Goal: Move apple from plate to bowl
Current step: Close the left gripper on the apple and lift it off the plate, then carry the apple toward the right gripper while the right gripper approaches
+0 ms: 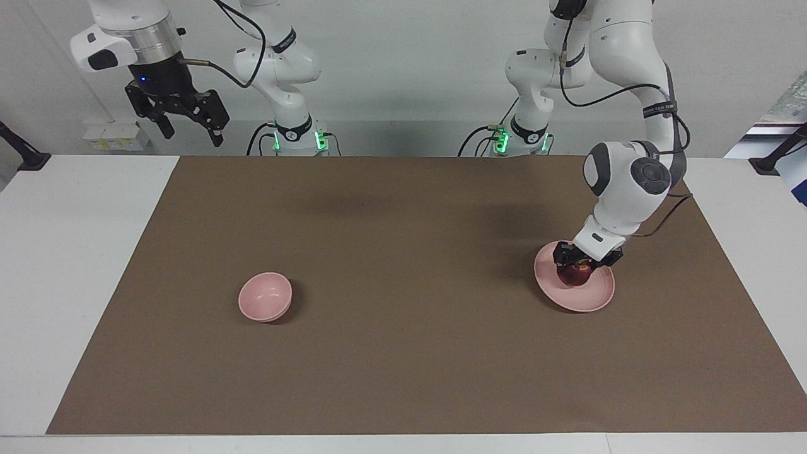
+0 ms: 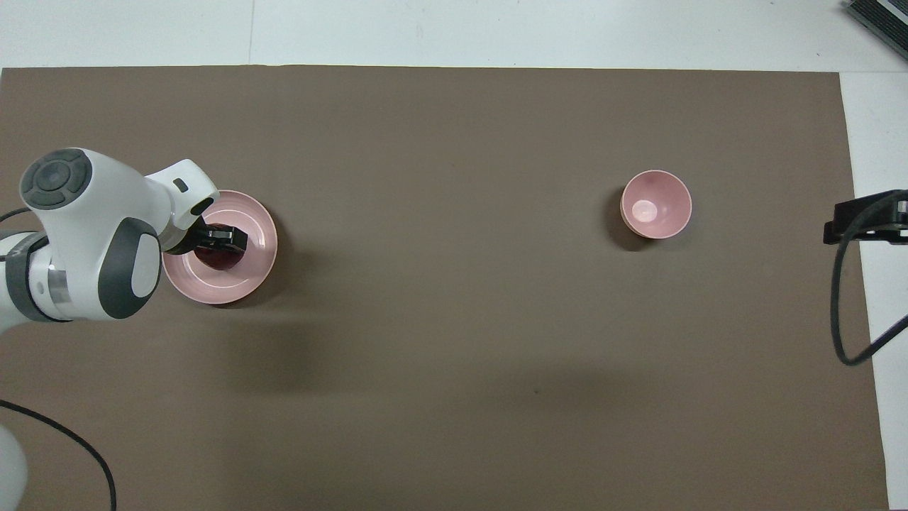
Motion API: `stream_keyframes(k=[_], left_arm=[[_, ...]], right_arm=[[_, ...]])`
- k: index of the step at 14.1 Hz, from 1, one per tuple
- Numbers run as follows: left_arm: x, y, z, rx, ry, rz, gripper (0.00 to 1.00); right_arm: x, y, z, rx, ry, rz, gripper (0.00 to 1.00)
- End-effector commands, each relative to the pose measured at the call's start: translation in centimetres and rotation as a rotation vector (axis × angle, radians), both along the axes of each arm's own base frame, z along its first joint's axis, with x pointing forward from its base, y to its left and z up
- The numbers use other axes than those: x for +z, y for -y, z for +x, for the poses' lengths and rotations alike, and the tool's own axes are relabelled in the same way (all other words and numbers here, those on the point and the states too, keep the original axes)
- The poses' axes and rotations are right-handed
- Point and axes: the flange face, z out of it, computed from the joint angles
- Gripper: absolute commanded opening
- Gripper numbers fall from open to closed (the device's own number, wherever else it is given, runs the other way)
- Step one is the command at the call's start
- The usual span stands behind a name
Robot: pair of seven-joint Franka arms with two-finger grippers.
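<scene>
A: Status, facing view from its left?
B: Right gripper (image 1: 189, 129) waited upper left, fingers apart. Small deep pale-pink bowl (image 1: 265, 296) sat lower left of centre.
A: Apple?
B: Small dark-red apple (image 1: 574, 275) was on the flat pale-pink plate (image 1: 591, 297), right of centre, left gripper (image 1: 577, 270) clamped on it.

White table (image 1: 75, 252); brown mat (image 1: 403, 353) on it; plate (image 1: 589, 299), bowl (image 1: 265, 296) on mat.
</scene>
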Motion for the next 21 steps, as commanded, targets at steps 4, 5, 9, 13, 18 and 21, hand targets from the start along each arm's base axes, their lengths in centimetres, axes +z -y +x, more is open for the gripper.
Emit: stream_keyframes(k=[4,5,9,13,18,21], left_arm=[[7.0,1.4,1.8,0.130,-0.042,-0.172,0.00],[7.3,1.7,2.0,0.150,-0.077,-0.252,0.00],[7.9,3.7,2.3,0.177,-0.125,-0.299,0.00],[8.8,4.8,1.7,0.364,-0.293,-0.414,0.00],[9.3,8.1,1.9,0.293,-0.355,-0.424,0.00],[9.4,8.6,1.2,0.289,-0.415,-0.440,0.00]], right_arm=[[0.0,1.2,-0.6,-0.034,-0.010,0.009,1.00],[0.0,1.2,-0.6,-0.034,-0.010,0.009,1.00],[0.1,0.9,-0.6,-0.038,-0.007,0.009,1.00],[-0.4,0.0,-0.5,-0.028,0.006,0.103,1.00],[-1.9,-1.3,-2.4,-0.023,0.105,0.310,1.00],[-2.4,-2.5,-3.2,0.027,0.111,0.437,1.00]])
